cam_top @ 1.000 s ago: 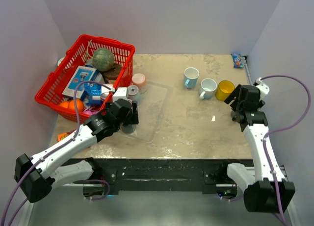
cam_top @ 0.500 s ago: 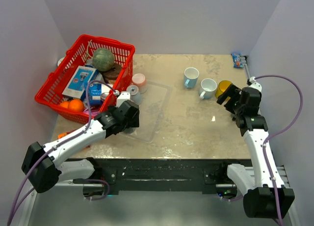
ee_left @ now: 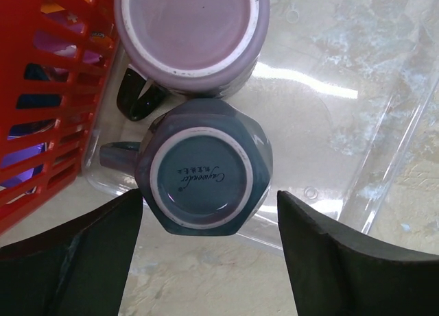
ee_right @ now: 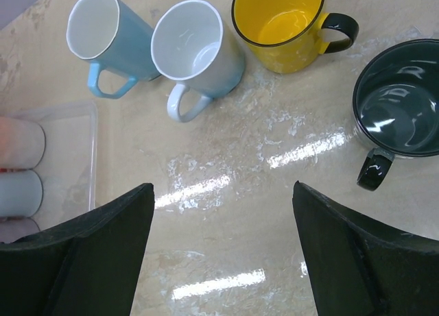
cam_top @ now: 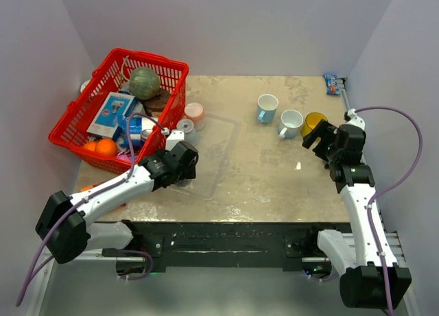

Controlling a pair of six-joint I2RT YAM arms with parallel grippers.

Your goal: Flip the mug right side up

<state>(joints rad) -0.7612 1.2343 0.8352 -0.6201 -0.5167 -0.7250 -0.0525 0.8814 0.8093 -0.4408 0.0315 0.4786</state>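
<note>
A grey-blue faceted mug (ee_left: 202, 175) stands upside down at the near edge of a clear plastic tray (ee_left: 329, 131), with its handle pointing left. A lilac mug (ee_left: 192, 31) stands upside down just beyond it. My left gripper (ee_left: 209, 206) is open right above the grey-blue mug, one finger on each side and not touching it. In the top view the left gripper (cam_top: 180, 166) hides that mug. My right gripper (ee_right: 223, 192) is open and empty over bare table, and in the top view it (cam_top: 321, 139) is beside the yellow mug (cam_top: 313, 122).
Upright light blue (ee_right: 106, 38), white (ee_right: 199, 45), yellow (ee_right: 285, 25) and dark grey (ee_right: 401, 100) mugs stand near the right gripper. A full red basket (cam_top: 82, 117) sits left of the tray. A pink cup (cam_top: 194, 111) and a grey cup (cam_top: 185, 127) stand on the tray's far end.
The left gripper has moved down and settled over the upside-down mug. The right gripper has swung left from the table's right edge toward the yellow mug.
</note>
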